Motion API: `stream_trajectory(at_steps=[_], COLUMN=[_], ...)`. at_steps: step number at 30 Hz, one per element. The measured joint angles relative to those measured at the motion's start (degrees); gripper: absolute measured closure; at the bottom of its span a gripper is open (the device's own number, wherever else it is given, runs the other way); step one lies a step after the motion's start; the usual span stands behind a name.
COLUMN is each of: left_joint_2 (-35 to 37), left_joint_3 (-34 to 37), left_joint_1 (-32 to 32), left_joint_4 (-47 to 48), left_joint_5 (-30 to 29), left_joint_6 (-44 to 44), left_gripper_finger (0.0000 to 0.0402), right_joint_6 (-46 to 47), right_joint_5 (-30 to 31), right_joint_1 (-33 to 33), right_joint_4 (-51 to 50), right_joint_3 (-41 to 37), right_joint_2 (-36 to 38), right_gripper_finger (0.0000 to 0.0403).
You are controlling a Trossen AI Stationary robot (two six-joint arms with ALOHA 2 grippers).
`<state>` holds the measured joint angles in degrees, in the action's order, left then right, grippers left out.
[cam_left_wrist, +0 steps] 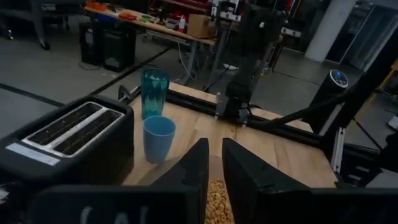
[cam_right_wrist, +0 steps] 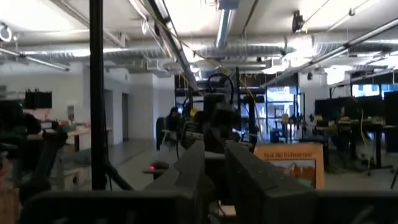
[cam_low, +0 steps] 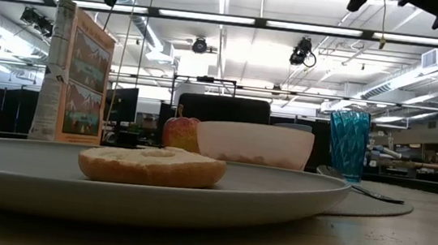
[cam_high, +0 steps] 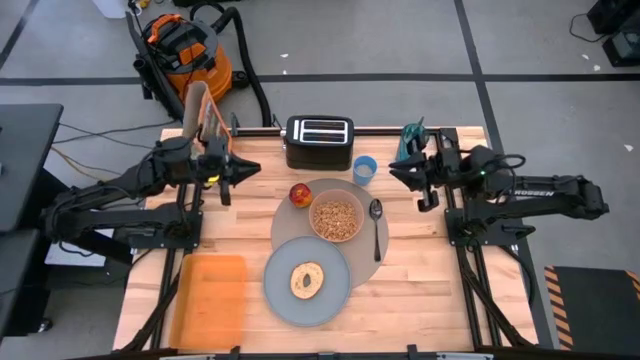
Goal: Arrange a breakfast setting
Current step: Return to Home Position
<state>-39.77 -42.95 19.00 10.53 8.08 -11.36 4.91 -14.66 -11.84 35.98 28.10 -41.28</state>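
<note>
Both arms are hanging drawn back over the far half of the table, one at each side. The left gripper [cam_high: 245, 167] is pointing inward beside the cereal box [cam_high: 203, 115]. Its fingers are sitting close together with only a thin slit between them, gripping nothing. The right gripper [cam_high: 398, 172] is facing it from the other side, near the teal glass [cam_high: 413, 142]. Its fingers are likewise drawn together and empty.

Between them the setting is lying laid out. The mat [cam_high: 290, 228] is occupying the table's middle, and the bowl [cam_high: 312, 212] is sitting on it, filled with cereal [cam_high: 337, 219]. The apple [cam_high: 299, 194] is resting at the mat's far edge on the left arm's side, just beside the bowl. The spoon [cam_high: 376, 225] is lying on the mat on the right arm's side of the bowl, its head toward the far side. The plate [cam_high: 280, 290] is overlapping the mat's near edge and carrying the bagel [cam_high: 306, 280] at its centre, cut face up.

The cup [cam_high: 365, 169] is standing upright off the mat — just past its far edge, next to the toaster [cam_high: 319, 142]. An orange board [cam_high: 210, 297] is lying flat at the near corner on the left arm's side, well apart from the plate.
</note>
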Motion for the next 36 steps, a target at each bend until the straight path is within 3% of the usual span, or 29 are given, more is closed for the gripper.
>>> stream_trajectory(at_steps=[2,7,11,15,17,23,26,32,36], left_joint_2=[-0.3,-1.1,0.6,3.6,6.1,14.3,17.3,20.1,20.0], left_joint_3=[0.4,0.6,0.6,1.8,5.1,19.3,23.5,27.4,31.0], left_joint_1=[0.0,-3.0,-10.1,-17.2,-19.5,-21.1,-21.1,-21.1,-21.0], left_joint_4=[-1.0,-1.1,1.5,5.6,4.9,-11.4,-11.7,-5.9,-13.2], left_joint_5=[-0.7,1.3,2.5,-0.5,-1.3,-1.5,-1.7,-4.2,-6.9], left_joint_6=[0.2,-1.0,5.5,9.1,10.0,8.7,8.6,10.8,14.6], left_gripper_finger=[0.0348,0.0347,0.0347,0.0347,0.0347,0.0347,0.0347,0.0347,0.0347], right_joint_6=[-2.0,-5.7,-8.9,-10.1,-10.5,-10.9,-10.4,-2.8,-2.3], right_joint_5=[0.9,10.2,9.4,10.7,12.2,13.0,13.1,13.3,11.6], right_joint_1=[0.0,0.2,4.1,9.2,10.8,12.3,12.1,8.1,7.0], right_joint_4=[0.4,-1.8,-3.1,-6.1,-9.0,-18.4,-21.9,-13.6,-3.1], right_joint_3=[0.0,0.0,0.0,0.0,0.0,0.0,-0.6,-9.6,-18.4], right_joint_2=[-0.8,-3.0,-5.0,-5.3,-4.4,0.5,3.4,10.5,15.1], right_gripper_finger=[0.0327,0.0327,0.0327,0.0327,0.0327,0.0328,0.0326,0.0326,0.0325])
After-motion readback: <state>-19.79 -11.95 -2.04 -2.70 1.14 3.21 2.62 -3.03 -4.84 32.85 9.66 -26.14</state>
